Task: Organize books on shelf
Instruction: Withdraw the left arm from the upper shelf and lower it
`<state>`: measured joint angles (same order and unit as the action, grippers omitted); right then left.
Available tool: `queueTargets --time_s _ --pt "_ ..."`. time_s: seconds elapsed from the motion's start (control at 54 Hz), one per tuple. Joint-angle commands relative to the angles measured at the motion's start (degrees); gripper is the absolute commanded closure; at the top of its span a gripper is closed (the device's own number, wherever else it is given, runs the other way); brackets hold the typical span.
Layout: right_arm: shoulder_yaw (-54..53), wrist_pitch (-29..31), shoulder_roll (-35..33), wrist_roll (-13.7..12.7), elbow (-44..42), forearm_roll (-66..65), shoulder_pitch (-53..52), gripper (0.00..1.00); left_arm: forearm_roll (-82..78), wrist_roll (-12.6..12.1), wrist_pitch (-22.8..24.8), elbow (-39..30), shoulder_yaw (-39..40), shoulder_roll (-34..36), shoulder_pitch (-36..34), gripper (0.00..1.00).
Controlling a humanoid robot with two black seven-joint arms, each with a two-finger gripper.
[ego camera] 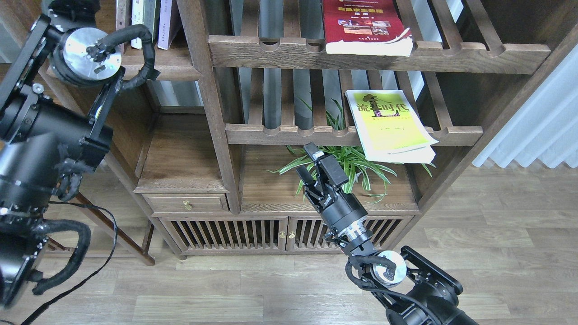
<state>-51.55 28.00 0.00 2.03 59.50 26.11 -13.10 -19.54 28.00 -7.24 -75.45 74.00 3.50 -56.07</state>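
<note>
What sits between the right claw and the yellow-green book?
Head view: only spider plant leaves lie between the right claw and the yellow-green book, which overhangs its slatted rack.

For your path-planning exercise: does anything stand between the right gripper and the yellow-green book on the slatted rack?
Yes. The right gripper sits below the yellow-green book, and the spider plant's leaves spread between them, under the book's overhanging front edge.

Home-like living room or study. Large dark-brown wooden bookcase (212,90) with slatted racks, small drawer (187,203), slatted cabinet doors (253,232). Potted spider plant (347,167) inside. Wood-plank floor (496,234). Pale pleated curtain (537,122) at right.
</note>
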Motion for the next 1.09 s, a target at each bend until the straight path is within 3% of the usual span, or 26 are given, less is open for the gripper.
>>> queueTargets --time_s 0.0,0.111,0.148,0.297,0.5,0.593,0.667,0.741,0.945,1.075 --pt "-0.1 0.0 0.0 0.0 0.0 0.2 0.2 0.02 0.1 0.0 0.4 -2.4 1.6 -1.1 1.0 0.31" --pt "-0.4 0.0 0.0 0.0 0.1 0.3 0.4 0.02 0.7 0.0 1.4 -3.7 1.9 -1.8 0.9 0.31" --pt "-0.7 0.0 0.0 0.0 0.2 0.3 1.1 0.02 0.8 0.0 4.4 -3.7 2.0 -2.0 0.9 0.26" --pt "-2.0 0.0 0.0 0.0 0.2 0.3 1.4 0.02 2.9 -2.8 9.3 -3.7 2.6 -2.0 1.7 0.18" --pt "-3.5 0.0 0.0 0.0 0.2 0.3 1.5 0.02 5.7 -4.4 17.4 -3.7 1.9 -3.5 2.9 0.17" --pt "-3.7 0.0 0.0 0.0 0.1 0.3 1.5 0.02 5.7 -9.3 23.6 -3.7 1.7 -3.5 5.1 0.18" --pt "-3.9 0.0 0.0 0.0 0.0 0.3 1.6 0.02 6.4 -14.5 29.3 -3.7 1.8 -3.5 7.3 0.2" --pt "-3.9 0.0 0.0 0.1 -0.2 0.4 1.5 0.02 8.6 -16.5 31.1 -3.7 1.7 -3.5 9.0 0.2" --pt "-4.0 0.0 0.0 0.3 -0.3 0.7 1.6 0.02 10.1 -17.2 35.2 -3.7 -2.4 -3.5 14.8 0.2" --pt "-4.0 0.0 0.0 0.3 -0.7 0.7 1.6 0.01 10.1 -17.2 35.2 -3.7 -6.0 -3.5 19.5 0.2"
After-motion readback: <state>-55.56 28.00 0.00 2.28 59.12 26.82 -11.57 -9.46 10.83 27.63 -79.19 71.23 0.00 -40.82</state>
